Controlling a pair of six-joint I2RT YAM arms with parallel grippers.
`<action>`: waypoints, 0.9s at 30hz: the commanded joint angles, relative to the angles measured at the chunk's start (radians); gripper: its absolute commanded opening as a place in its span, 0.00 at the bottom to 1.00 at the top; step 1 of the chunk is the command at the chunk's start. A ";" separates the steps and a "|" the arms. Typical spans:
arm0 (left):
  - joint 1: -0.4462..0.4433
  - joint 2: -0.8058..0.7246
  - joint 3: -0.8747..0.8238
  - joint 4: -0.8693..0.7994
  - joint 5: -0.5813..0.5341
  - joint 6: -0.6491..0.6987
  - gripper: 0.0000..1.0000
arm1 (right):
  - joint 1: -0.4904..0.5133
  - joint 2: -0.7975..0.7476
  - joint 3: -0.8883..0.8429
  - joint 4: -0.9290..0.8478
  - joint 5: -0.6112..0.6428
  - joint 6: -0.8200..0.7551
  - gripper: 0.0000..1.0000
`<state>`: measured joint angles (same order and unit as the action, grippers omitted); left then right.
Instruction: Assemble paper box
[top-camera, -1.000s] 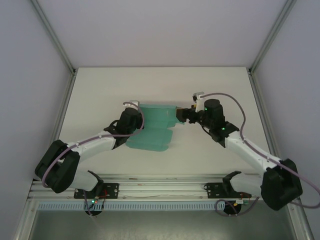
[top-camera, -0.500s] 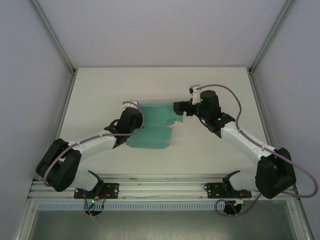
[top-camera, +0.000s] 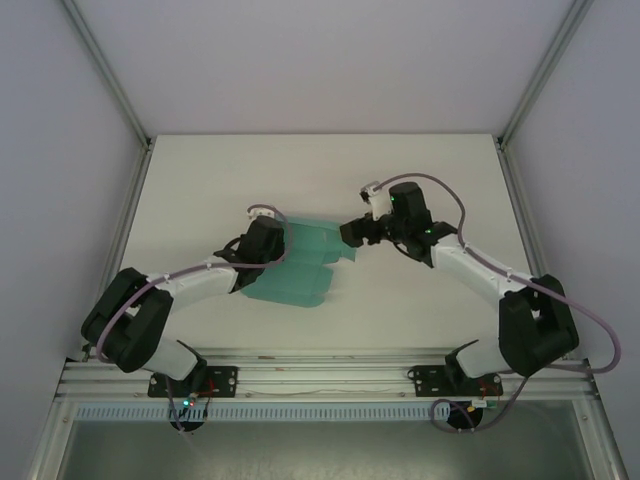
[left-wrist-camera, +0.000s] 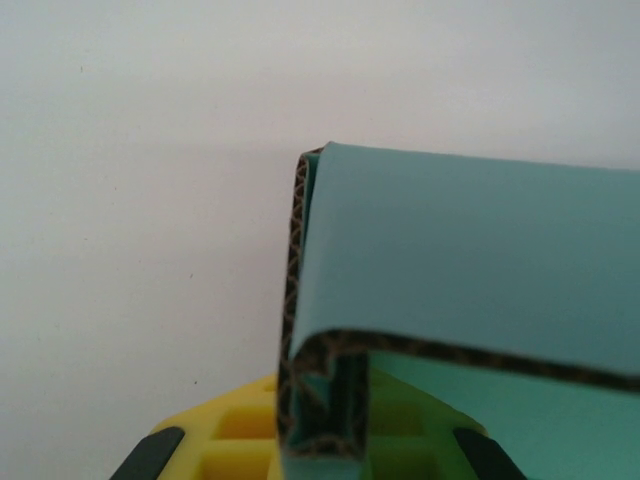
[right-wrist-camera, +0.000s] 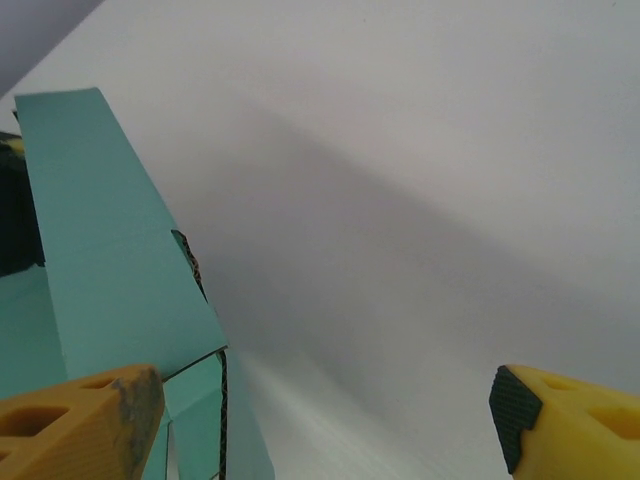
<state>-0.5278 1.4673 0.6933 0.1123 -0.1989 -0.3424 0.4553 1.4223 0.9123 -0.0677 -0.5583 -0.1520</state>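
The paper box (top-camera: 298, 268) is a teal card sheet lying partly folded on the white table between my two arms. My left gripper (top-camera: 268, 243) is at its left edge. In the left wrist view a folded-over flap of the paper box (left-wrist-camera: 470, 260) stands up, its corrugated edge pinched between the yellow fingers (left-wrist-camera: 230, 430) of my left gripper (left-wrist-camera: 320, 425). My right gripper (top-camera: 352, 233) is at the sheet's right end. It stands wide open (right-wrist-camera: 320, 420), with its left finger (right-wrist-camera: 80, 420) next to an upright flap of the paper box (right-wrist-camera: 100, 230).
The white table (top-camera: 420, 170) stretches to the back and both sides, framed by metal posts (top-camera: 120, 100) at the corners. The arm bases sit on a rail (top-camera: 320, 375) at the near edge.
My right gripper has moved a little left against the sheet's right end. The sheet has shifted left, turned a little and looks narrower. My left gripper has stayed on its left edge.
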 joint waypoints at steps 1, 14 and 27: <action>-0.018 0.005 0.061 0.063 0.077 -0.014 0.00 | 0.036 0.067 0.052 -0.022 -0.060 -0.050 0.86; 0.103 -0.020 0.003 0.135 0.375 0.019 0.00 | -0.088 -0.065 -0.092 0.137 -0.474 0.075 0.78; 0.148 -0.017 -0.027 0.290 0.637 0.039 0.00 | -0.089 -0.024 -0.075 0.254 -0.687 0.131 0.09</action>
<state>-0.3988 1.4605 0.6796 0.2943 0.3271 -0.3122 0.3672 1.3994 0.8173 0.1261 -1.1023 -0.0284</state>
